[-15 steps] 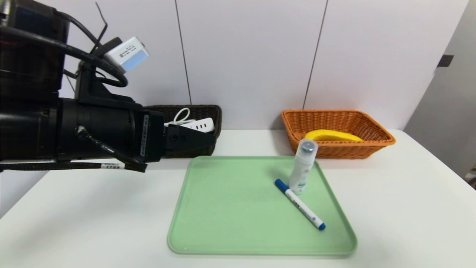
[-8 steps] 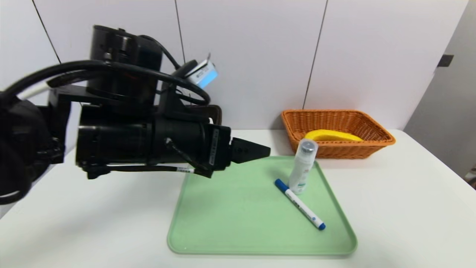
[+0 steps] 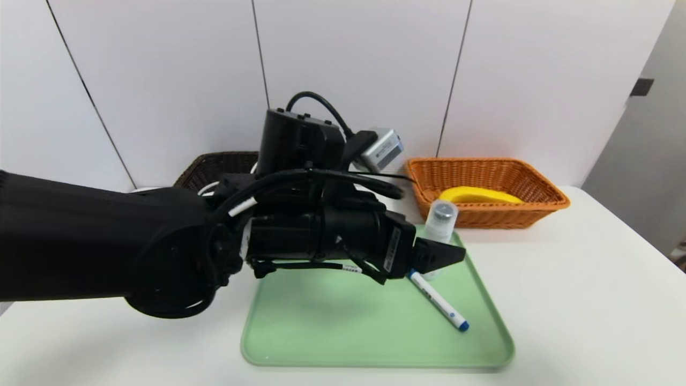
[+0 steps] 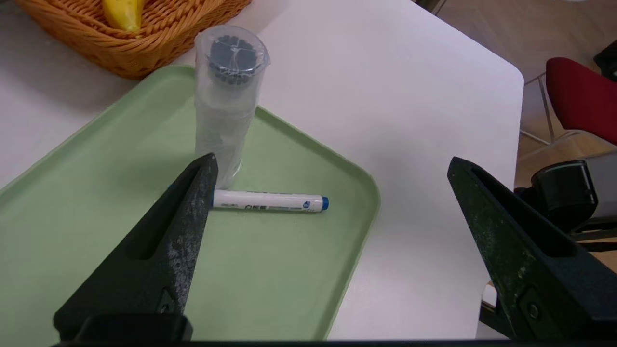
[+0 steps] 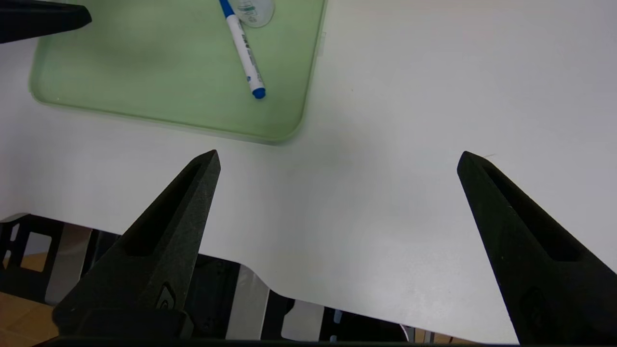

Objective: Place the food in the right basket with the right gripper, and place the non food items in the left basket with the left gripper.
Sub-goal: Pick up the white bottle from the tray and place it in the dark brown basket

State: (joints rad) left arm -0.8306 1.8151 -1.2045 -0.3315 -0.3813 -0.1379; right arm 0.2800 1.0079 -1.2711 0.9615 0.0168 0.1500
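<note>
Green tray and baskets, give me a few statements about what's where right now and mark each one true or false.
1. The banana lies in the orange basket. True.
2. The bottle lies on its side on the tray. False: it stands upright.
3. The pen lies on the tray beside the bottle. True.
4. The left gripper is shut on the pen. False: its jaws are open, empty.
5. The right gripper holds the banana. False: it is open, empty, near the table edge.
</note>
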